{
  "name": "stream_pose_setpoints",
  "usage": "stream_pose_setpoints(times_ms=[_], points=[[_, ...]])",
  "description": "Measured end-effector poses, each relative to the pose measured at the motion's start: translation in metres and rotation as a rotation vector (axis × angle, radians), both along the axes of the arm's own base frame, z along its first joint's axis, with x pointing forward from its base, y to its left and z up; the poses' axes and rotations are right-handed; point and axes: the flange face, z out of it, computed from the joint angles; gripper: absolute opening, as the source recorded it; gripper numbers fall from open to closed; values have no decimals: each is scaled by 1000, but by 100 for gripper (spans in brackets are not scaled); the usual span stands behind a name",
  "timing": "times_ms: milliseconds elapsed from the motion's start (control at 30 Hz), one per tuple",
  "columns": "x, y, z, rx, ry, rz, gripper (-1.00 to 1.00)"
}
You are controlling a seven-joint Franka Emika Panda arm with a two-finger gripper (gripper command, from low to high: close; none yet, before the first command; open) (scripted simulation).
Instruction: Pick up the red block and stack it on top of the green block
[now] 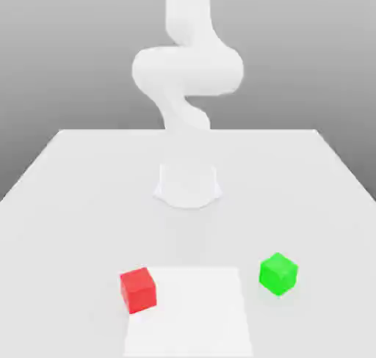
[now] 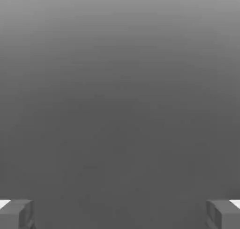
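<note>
1. Red block: sits at the exterior view's left, overlapping the edge of the white patch.
2. Green block: rests on the table, exterior view's right, well apart from the red block.
3. Claw: fingers stand wide apart.

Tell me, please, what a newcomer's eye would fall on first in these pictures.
Probably the two vivid cubes on the pale table: the red block over the upper-left corner of a white patch in the exterior view, and the green block off to that patch's right. Next would likely come the big white arm, rising behind them at the exterior view's center. In the hand view, the gripper's open fingers stand wide apart with nothing between them.
</note>
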Motion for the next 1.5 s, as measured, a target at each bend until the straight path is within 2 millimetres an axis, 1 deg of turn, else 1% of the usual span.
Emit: stream_pose_setpoints(times_ms=[67,133,200,300,400,533,633,667,700,967,1000,1200,1233,1367,1500], points=[[27,-7,-49,-70,86,13,0],[46,-17,-96,-122,169,32,0],[60,-29,-144,-160,251,57,0],[69,-48,-215,-194,372,105,0],[66,-65,-284,-200,485,167,0],[46,-81,-369,-168,613,266,0],[22,-87,-424,-115,685,346,0],[14,-89,-439,-97,701,368,0],[11,-87,-449,-90,707,383,0],[8,-86,-513,-83,714,398,0],[7,-85,-517,-83,715,399,-100],[7,-85,-519,-83,717,399,-100],[7,-85,-516,-83,716,398,-100],[10,-86,-488,-81,711,396,-100],[8,-86,-460,-82,715,398,-100]])
